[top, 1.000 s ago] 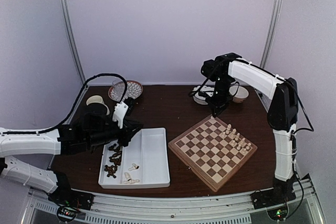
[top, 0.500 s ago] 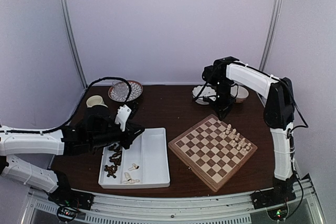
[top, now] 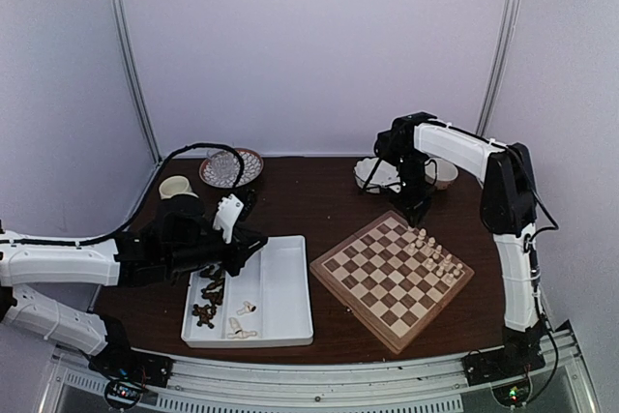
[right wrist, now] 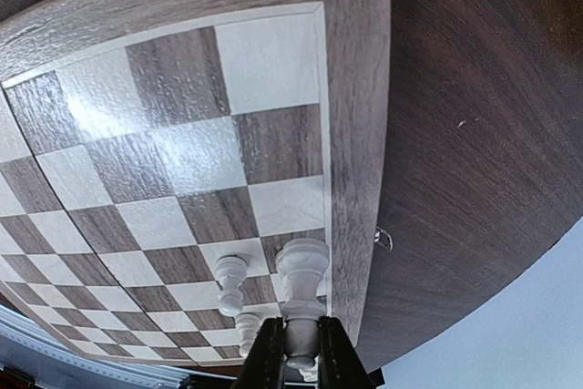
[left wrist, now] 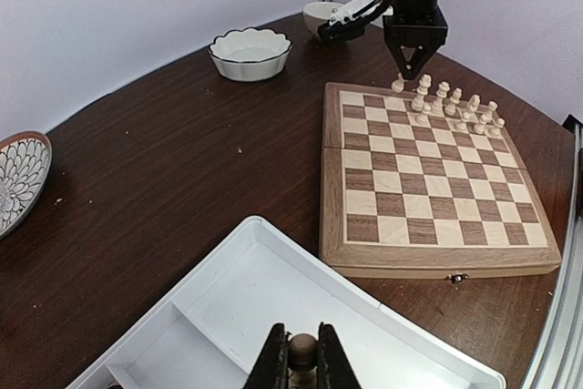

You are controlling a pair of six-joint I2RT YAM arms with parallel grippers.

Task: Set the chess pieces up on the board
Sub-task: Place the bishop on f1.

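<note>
Right, my left pincer (left wrist: 299, 373) is clamped together on a cream chessman (left wrist: 302, 351), pinched upright between both fingers. Directly beneath it lies the white tray (top: 285, 287). Dark chessmen (top: 208, 289) are heaped in one compartment close by that pincer, with a few cream ones (top: 242, 320) lying in the next compartment, farther from it.

My right pincer (right wrist: 297, 354) is closed on a cream chessman (right wrist: 302, 266), which hangs below the fingers over the board (left wrist: 428, 216), above a square next to the rim. Whether it touches the wood I cannot tell. Just beside that pincer, other cream chessmen (left wrist: 455, 105) stand in rows along the same edge of the board. The board lies flat on the dark bench (left wrist: 182, 152), well to the side of my left pincer.
</note>
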